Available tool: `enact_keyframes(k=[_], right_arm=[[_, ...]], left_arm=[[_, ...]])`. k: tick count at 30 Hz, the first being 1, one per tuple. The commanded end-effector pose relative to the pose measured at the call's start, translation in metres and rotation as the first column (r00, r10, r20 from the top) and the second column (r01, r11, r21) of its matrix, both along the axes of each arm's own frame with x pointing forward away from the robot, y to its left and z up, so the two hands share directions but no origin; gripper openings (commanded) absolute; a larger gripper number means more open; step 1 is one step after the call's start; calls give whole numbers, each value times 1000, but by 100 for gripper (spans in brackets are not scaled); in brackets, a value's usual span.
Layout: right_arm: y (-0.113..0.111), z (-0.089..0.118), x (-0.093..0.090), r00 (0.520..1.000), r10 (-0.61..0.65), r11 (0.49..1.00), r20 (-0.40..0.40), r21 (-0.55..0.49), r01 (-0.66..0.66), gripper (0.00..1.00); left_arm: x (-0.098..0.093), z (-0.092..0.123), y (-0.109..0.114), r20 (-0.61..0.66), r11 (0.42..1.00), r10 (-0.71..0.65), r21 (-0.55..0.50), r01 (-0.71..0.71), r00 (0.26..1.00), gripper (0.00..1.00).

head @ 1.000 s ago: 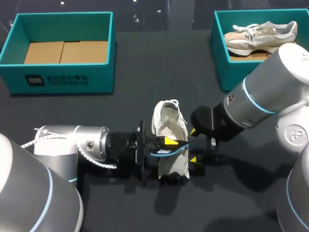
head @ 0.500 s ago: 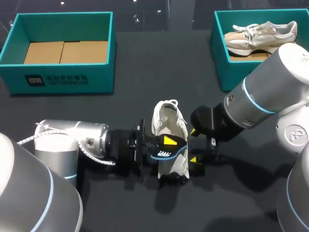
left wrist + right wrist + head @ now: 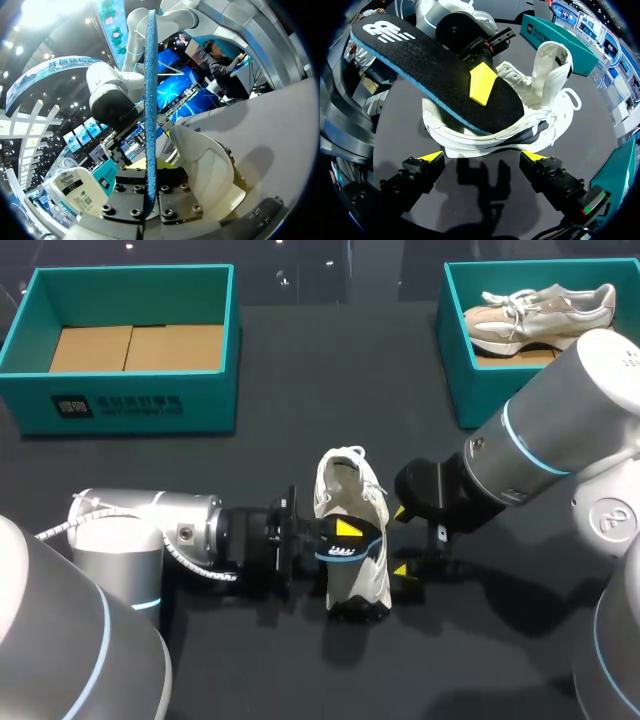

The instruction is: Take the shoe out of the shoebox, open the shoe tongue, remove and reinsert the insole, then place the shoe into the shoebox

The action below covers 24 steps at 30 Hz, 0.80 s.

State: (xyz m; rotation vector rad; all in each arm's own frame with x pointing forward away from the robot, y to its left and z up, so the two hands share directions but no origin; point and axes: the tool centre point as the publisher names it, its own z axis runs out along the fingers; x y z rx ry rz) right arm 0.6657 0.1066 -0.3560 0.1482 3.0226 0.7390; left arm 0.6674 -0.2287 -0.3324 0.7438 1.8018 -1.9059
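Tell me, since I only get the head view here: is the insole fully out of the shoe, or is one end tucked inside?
Observer: The right wrist view shows the insole, black on top with a blue edge, held over the shoe. Its front end looks tucked inside.
Operator: Is the left gripper really clamped on it?
Observer: Yes. In the left wrist view the left gripper is shut on the insole, which runs edge-on out from between its fingers.
Operator: And is the right gripper holding the shoe?
Observer: No. In its own view the right gripper is open, fingers spread wide, with the shoe ahead of them rather than between them.
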Motion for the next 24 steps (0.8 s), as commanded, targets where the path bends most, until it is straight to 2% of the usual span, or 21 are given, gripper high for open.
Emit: enact_keyframes(k=[1,10,16,21,24], right_arm=[[0,0,-2,1000,-3,1000,4,-1,3,100],[0,0,-2,1000,-3,1000,4,-1,3,100],[0,0,-2,1000,-3,1000,4,-1,3,100],[0,0,-2,1000,-3,1000,4,-1,3,100],[0,0,-2,1000,-3,1000,4,-1,3,100]], left_arm=[[5,-10,-2,-9,1000,2,2,-2,1000,0],[9,-13,-4,-34,999,24,41,-22,999,0],[2,-5,-5,-39,999,19,37,-18,999,0],[-3,2,-7,-35,1000,13,29,-12,999,16],[-5,6,-8,-29,1000,12,27,-11,999,31]])
